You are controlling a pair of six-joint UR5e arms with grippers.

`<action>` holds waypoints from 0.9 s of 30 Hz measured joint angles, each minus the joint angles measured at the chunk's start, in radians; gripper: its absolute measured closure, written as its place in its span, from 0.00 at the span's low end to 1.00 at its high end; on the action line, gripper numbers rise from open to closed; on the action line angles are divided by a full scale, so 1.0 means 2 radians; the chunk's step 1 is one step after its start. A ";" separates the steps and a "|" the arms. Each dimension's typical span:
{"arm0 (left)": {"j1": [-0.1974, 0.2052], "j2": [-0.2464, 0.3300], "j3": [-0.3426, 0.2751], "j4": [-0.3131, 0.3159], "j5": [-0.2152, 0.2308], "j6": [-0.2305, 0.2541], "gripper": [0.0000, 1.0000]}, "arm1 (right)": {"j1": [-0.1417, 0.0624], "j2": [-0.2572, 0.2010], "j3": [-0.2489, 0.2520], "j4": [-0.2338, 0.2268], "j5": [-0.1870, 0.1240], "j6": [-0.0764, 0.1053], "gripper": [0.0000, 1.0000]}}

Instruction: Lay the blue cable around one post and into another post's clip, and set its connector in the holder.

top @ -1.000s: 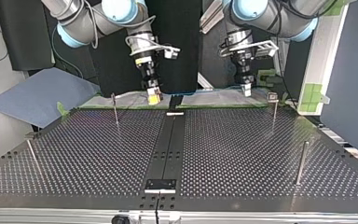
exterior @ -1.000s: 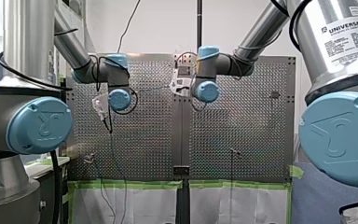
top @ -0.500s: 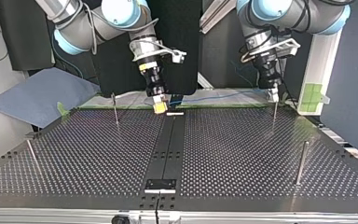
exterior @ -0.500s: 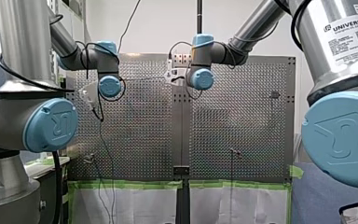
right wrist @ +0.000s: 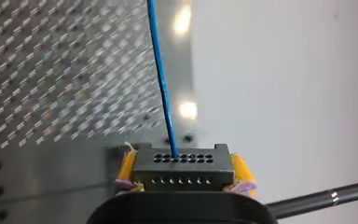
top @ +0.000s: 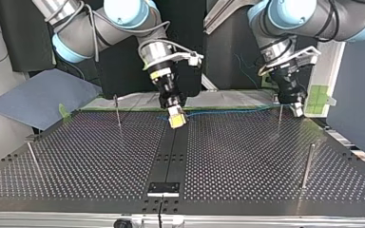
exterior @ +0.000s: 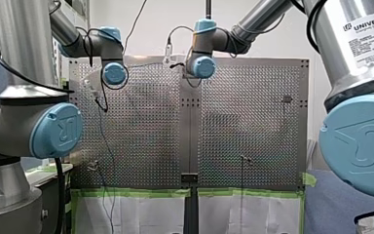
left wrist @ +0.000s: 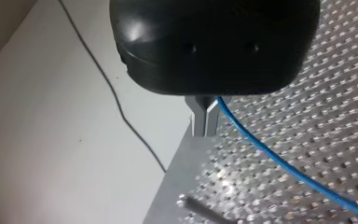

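My right gripper (right wrist: 184,175) has its yellow pads (right wrist: 240,169) shut on the black connector (right wrist: 184,166), and the blue cable (right wrist: 161,79) leaves its perforated face. In the top view this gripper (top: 177,121) hangs over the black centre strip (top: 171,156). The blue cable (top: 218,113) stretches from there to my left gripper (top: 297,108), close beside a thin post (top: 280,118). In the left wrist view the metal fingers (left wrist: 204,119) are shut on the cable (left wrist: 270,156), which runs off over the perforated plate. A small white-edged holder (top: 163,188) sits on the strip near the top view's front edge.
More thin posts stand on the plate: one (top: 117,111) near the right gripper, one (top: 33,159) at the top view's left and a thicker one (top: 308,166) at its right. Green tape (exterior: 136,193) and white sheeting line one edge. A blue cloth (top: 43,97) lies off the plate.
Both arms have carried the cable from beyond the plate's taped edge in over the plate. The right gripper now hangs over the centre strip; the left has moved toward the top view's right.
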 joint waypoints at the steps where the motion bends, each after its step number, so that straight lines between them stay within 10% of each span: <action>1: 0.002 0.001 0.006 -0.005 -0.001 -0.001 1.00 | 0.002 0.000 -0.007 0.002 -0.001 0.000 0.87; 27: 0.062 -0.005 0.126 -0.094 0.013 -0.003 1.00 | 0.016 0.015 -0.107 0.030 -0.010 0.008 0.87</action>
